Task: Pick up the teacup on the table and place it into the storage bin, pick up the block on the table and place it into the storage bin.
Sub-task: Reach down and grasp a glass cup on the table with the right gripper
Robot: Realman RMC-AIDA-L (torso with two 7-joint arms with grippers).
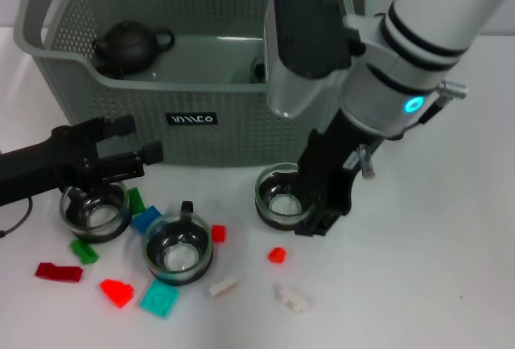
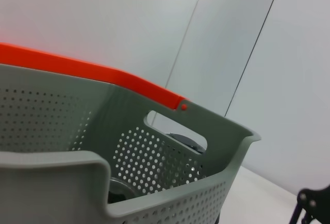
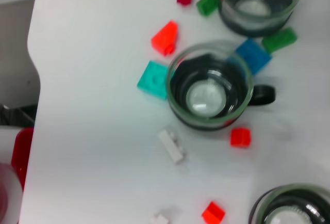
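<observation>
The grey storage bin (image 1: pixel 121 116) stands at the back, its orange-clipped rim (image 2: pixel 103 74) filling the left wrist view. Three glass teacups rest on the table: left (image 1: pixel 95 211), middle (image 1: pixel 177 248) (image 3: pixel 210 91), and right (image 1: pixel 282 196) (image 3: pixel 291 206). Several small blocks lie around them, such as a teal one (image 1: pixel 160 297) (image 3: pixel 153 79), a blue one (image 1: pixel 146 220) and a red one (image 1: pixel 277 254). My left gripper (image 1: pixel 146 138) is open just above the left teacup. My right gripper (image 1: pixel 322 204) reaches down at the right teacup's rim.
A black teapot (image 1: pixel 129 46) sits inside the bin at its left end. White blocks (image 1: pixel 223 286) (image 1: pixel 291 298) and a dark red block (image 1: pixel 58 272) lie near the table's front. Bare white table extends to the right of my right arm.
</observation>
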